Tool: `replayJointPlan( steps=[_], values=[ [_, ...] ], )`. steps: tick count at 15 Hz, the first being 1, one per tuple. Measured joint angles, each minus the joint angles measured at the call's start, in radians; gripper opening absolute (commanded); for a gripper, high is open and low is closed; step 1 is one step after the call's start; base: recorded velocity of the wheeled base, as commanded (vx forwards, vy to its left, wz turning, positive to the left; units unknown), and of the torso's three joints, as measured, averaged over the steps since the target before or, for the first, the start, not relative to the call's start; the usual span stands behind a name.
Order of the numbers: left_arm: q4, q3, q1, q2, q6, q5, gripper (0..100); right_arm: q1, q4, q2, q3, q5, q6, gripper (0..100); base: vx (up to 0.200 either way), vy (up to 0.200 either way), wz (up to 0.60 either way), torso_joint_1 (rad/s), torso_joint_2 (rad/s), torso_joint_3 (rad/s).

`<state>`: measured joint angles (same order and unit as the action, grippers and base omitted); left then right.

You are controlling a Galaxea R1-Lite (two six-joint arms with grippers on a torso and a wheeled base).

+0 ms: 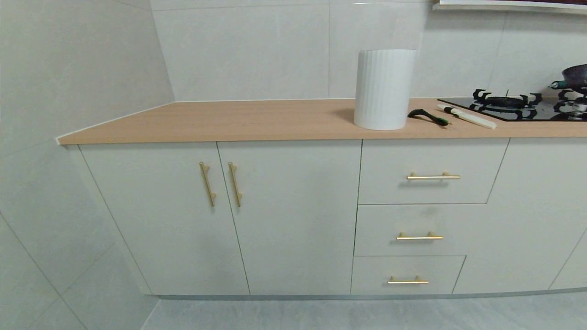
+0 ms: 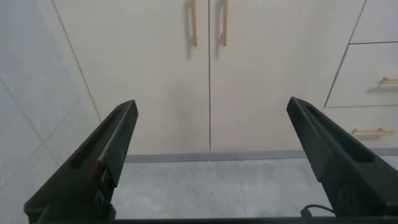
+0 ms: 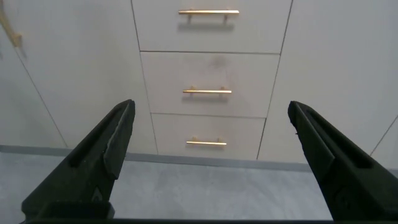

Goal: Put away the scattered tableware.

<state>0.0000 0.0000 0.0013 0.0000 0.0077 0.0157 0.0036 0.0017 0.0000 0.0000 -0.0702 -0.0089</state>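
Observation:
On the wooden countertop [image 1: 257, 120] stands a tall white ribbed holder [image 1: 383, 89]. Just to its right lie a black utensil with a green tip [image 1: 428, 116] and a white-handled utensil [image 1: 466, 116], close to the hob. My left gripper [image 2: 211, 112] is open, low down, facing the double cabinet doors [image 2: 208, 68] with nothing between its fingers. My right gripper [image 3: 211, 112] is open too, held low in front of the stack of drawers [image 3: 208, 93], and holds nothing.
A black gas hob [image 1: 518, 108] with a dark pan [image 1: 574, 77] sits at the counter's right end. Tiled walls close the left corner. Gold handles [image 1: 220, 183] mark the cabinet doors, and three drawers [image 1: 419, 201] sit under the holder. Grey floor [image 1: 367, 314] lies below.

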Motion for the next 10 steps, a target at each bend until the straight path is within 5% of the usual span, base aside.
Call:
replayJointPlan(
  steps=[2, 10],
  values=[
    [0.0, 0.0, 0.001, 0.0, 0.0, 0.0, 100, 0.001, 0.0, 0.0, 0.0, 0.001, 0.0, 100, 0.0, 0.0, 0.0, 0.0, 0.0, 0.0],
    [0.0, 0.0, 0.001, 0.0, 0.0, 0.0, 100, 0.001, 0.0, -0.001, 0.0, 0.001, 0.0, 100, 0.2, 0.0, 0.0, 0.003, 0.0, 0.001]
  ],
)
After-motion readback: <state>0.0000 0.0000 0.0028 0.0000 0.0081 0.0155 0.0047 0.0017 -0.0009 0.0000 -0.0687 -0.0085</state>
